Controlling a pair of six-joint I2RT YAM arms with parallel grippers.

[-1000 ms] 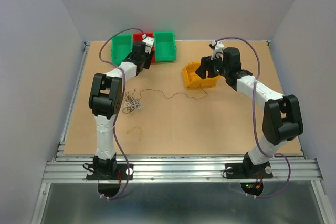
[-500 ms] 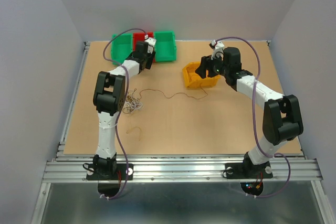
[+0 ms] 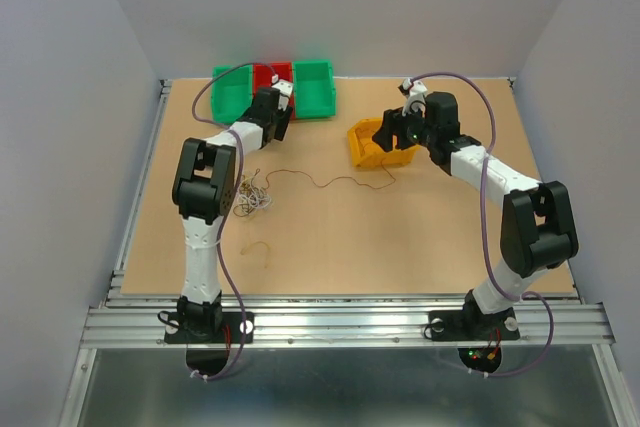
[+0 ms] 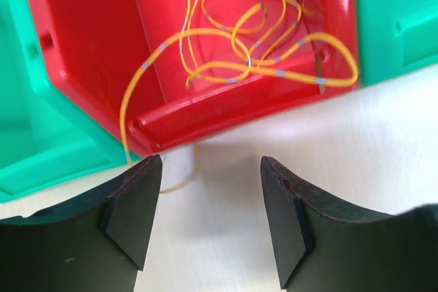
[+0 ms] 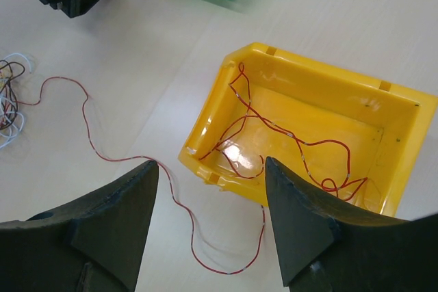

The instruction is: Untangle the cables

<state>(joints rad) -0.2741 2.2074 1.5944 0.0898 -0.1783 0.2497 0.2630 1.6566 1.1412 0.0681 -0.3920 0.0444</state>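
Progress looks partial, about half by my judgement. 1 yellow cable [image 4: 250,63] lies coiled inside the red bin [image 4: 89,46] at the far edge of the worktop [image 3: 400,247], between the 2 green bins [image 3: 313,87]. 1 loop of it hangs over the bin's front lip down to the worktop, so this cable is separated but not fully inside.

The left gripper [image 4: 209,169] hovers just in front of that bin. Its jaws are spread and nothing is between them.

The red cable [image 5: 274,128] is only partly done. 1 part lies in the yellow bin [image 5: 321,66], right of the middle of the worktop. The rest goes out over the bin's low front wall and runs across the worktop toward the left, where it reaches the tangle [image 3: 252,197]. I cannot tell whether it is knotted into the tangle or only touches it.

The right gripper [image 5: 212,169] hangs above the near side of the yellow bin, jaws spread, holding nothing.

The tangle, with white and dark strands, sits near the left edge beside the left arm and is not sorted. 1 loose cable [image 3: 258,250], brownish orange, lies alone closer to the near edge. What is left, I think: freeing the red cable, opening the tangle, and placing the loose cable.
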